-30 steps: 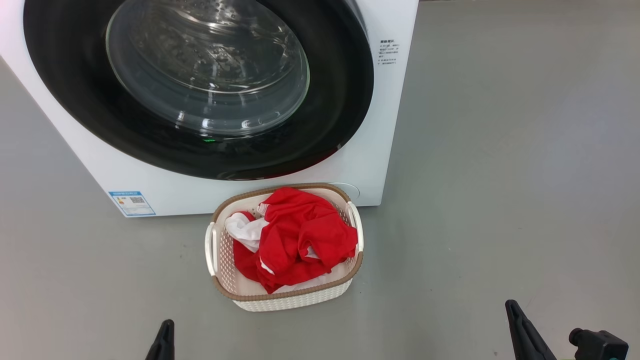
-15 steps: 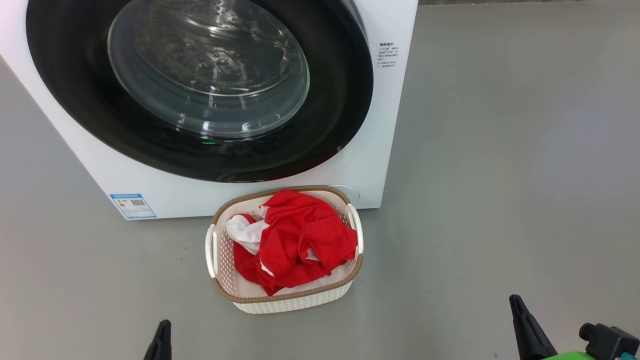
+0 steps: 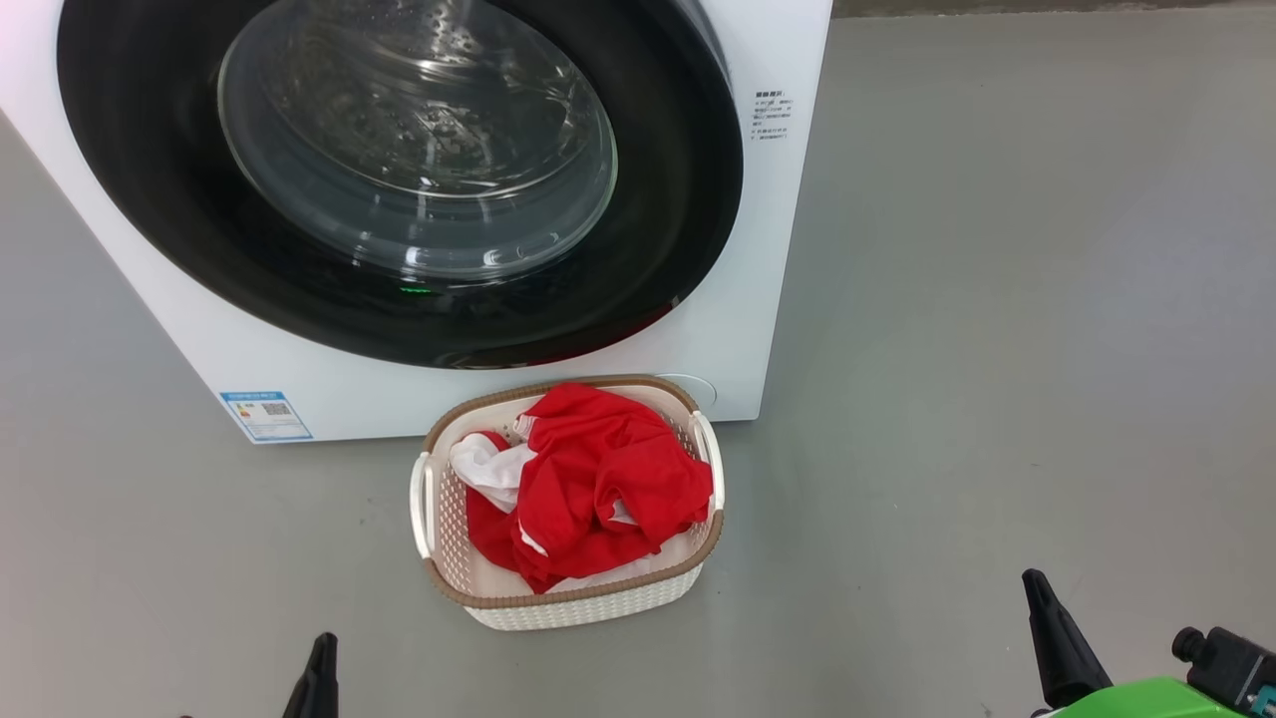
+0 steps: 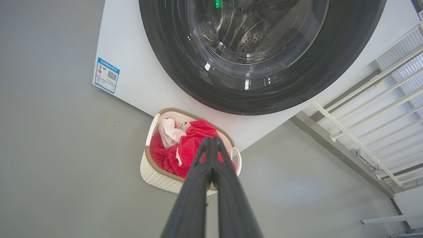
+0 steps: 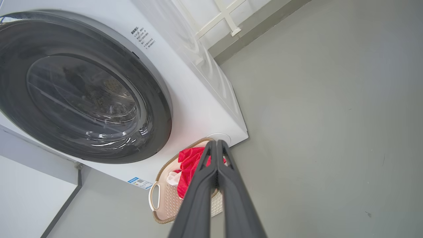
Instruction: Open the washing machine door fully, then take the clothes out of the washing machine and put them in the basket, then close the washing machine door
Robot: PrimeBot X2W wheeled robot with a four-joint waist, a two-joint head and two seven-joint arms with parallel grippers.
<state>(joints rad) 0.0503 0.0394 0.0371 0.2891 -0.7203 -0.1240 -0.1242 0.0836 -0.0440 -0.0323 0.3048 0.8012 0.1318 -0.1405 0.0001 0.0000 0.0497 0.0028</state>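
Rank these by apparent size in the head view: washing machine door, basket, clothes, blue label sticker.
1. washing machine door: cut off at the picture's top, yet largest by far.
2. basket.
3. clothes: heaped inside the basket and covering most of it, so a close third.
4. blue label sticker: smallest.

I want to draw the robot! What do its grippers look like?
The left gripper and right gripper each have two long, dark grey fingers tapering to a point. Beside the right one are a bright green part and a black knob.
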